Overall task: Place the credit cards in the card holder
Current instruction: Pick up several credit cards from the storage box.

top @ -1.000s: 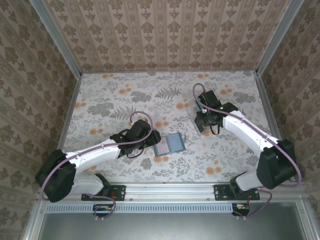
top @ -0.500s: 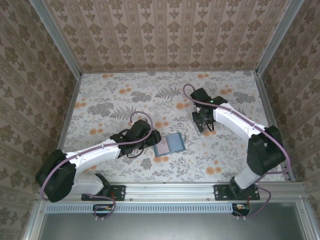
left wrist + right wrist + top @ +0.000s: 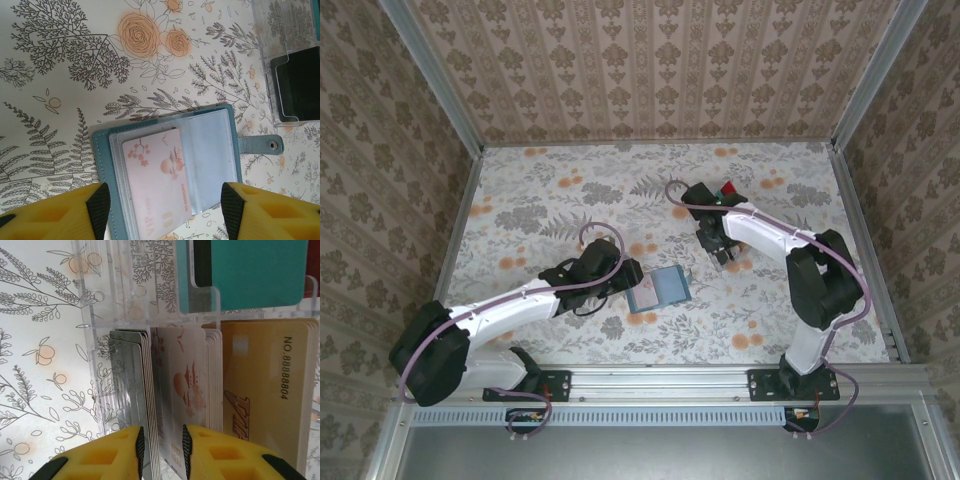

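On the flowered table (image 3: pixel 520 200), left of the middle and toward the near edge, the left pincer (image 3: pixel 165 206) hangs over the wallet (image 3: pixel 101 160). Its fingers are spread wide, with nothing held between them. The teal wallet lies open and flat near the table's middle. A pink card (image 3: pixel 157 175) is tucked into one clear pocket, and a snap strap (image 3: pixel 260 145) sticks out from one side. Right of the middle stands a clear rack (image 3: pixel 100 340) of upright cards: grey cards (image 3: pixel 127 380), a pale card with a red print (image 3: pixel 182 375), a gold card (image 3: pixel 265 385) and a teal card (image 3: pixel 255 275). The right pincer (image 3: pixel 163 442) is down at the rack, fingers narrowly apart astride card edges between the grey and pale stacks. Whether they press on a card I cannot tell.
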